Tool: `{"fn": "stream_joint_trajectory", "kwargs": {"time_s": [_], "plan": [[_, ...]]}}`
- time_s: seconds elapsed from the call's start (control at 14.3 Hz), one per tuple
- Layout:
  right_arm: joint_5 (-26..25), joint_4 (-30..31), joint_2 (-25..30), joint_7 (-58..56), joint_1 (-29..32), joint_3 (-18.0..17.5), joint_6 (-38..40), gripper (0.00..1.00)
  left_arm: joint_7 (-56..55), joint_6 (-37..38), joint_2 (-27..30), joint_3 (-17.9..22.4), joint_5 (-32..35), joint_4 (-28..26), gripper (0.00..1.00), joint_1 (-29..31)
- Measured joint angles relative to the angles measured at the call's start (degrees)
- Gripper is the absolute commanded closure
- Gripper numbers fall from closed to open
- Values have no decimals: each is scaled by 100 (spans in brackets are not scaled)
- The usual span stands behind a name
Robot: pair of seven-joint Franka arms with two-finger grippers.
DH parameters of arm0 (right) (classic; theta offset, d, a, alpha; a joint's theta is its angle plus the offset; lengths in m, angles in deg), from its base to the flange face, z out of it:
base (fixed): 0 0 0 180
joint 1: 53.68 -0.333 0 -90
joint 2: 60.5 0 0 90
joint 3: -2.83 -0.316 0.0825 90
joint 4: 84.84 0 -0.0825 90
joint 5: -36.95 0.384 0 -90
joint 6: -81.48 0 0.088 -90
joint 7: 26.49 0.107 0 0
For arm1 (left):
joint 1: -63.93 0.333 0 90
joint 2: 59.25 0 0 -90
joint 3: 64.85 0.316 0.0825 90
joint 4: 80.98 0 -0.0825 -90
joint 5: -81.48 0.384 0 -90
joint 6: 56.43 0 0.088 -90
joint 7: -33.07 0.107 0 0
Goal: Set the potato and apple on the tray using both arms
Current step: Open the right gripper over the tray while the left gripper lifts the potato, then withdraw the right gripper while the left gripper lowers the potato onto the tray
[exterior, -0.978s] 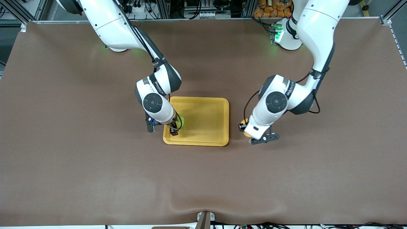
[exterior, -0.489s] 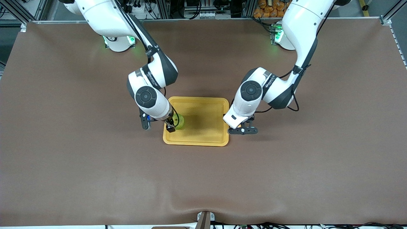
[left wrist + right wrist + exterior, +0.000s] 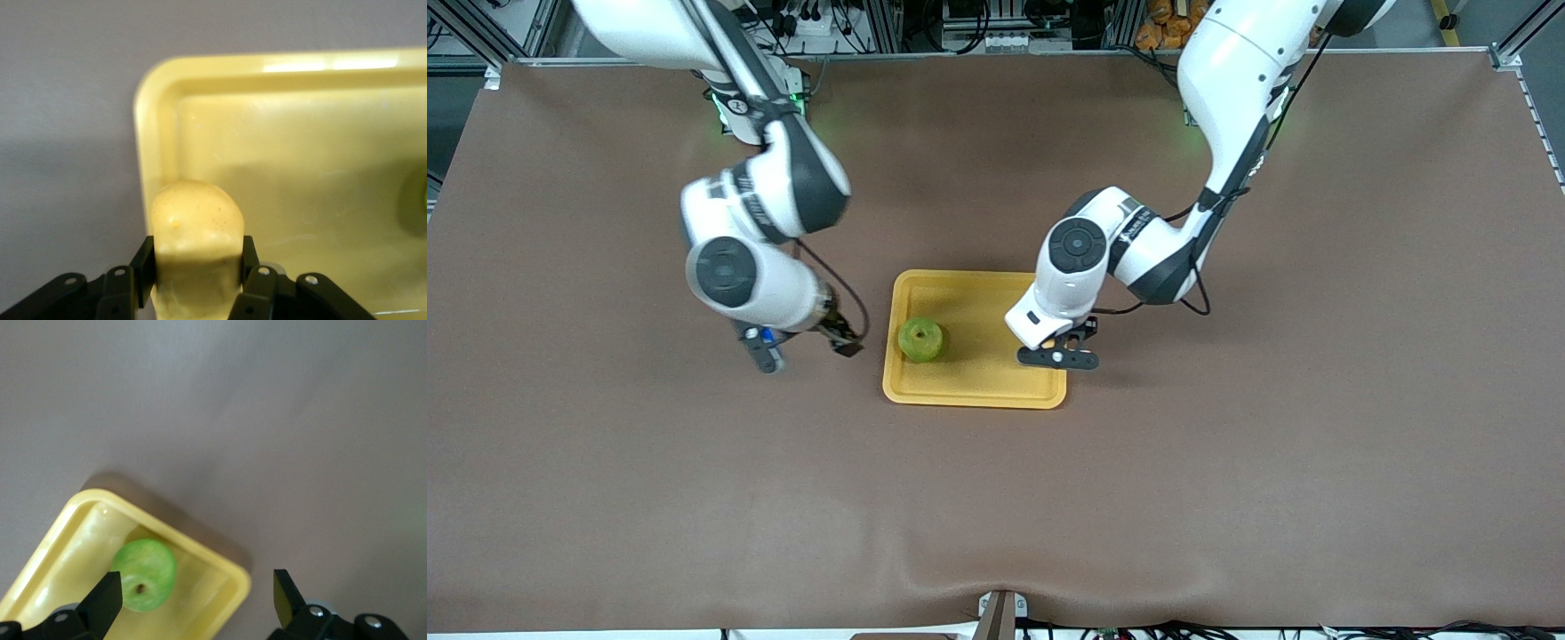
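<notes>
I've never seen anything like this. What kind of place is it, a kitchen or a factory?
Most likely a robotics lab. Two white arms stand at a brown-covered table framed by metal rails and cables. The left gripper holds a potato over a tray; the open right gripper has left an apple there.

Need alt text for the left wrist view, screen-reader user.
The left tool grips a yellow-orange potato between its black fingers, over the rim of a yellow tray at one rounded corner. Brown table surrounds the tray.

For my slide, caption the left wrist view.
Left gripper holds the potato above the tray rim.
</notes>
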Motion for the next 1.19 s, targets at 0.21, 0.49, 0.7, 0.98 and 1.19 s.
{"fn": "stream_joint_trajectory", "kwargs": {"time_s": [0.21, 0.49, 0.7, 0.98, 1.19], "plan": [[-2, 103, 396, -1393, 555, 14, 393, 0, 0, -3, -180, 1, 25, 65, 71, -151], [-3, 139, 852, -3328, 1191, 22, 742, 0, 0, -50, -362, 15, 126, 144, 63, -243], [-8, 142, 1210, -4647, 1533, 25, 893, 0, 0, -56, -406, 63, 126, 213, 53, -235], [-29, 58, 1560, -6164, 1960, 30, 1021, 0, 0, -78, -414, 94, 126, 222, 44, -216], [-205, -350, 1667, -6732, 2173, 35, 1584, 0, -16, -121, -416, 117, 126, 224, 1, -214]]}}
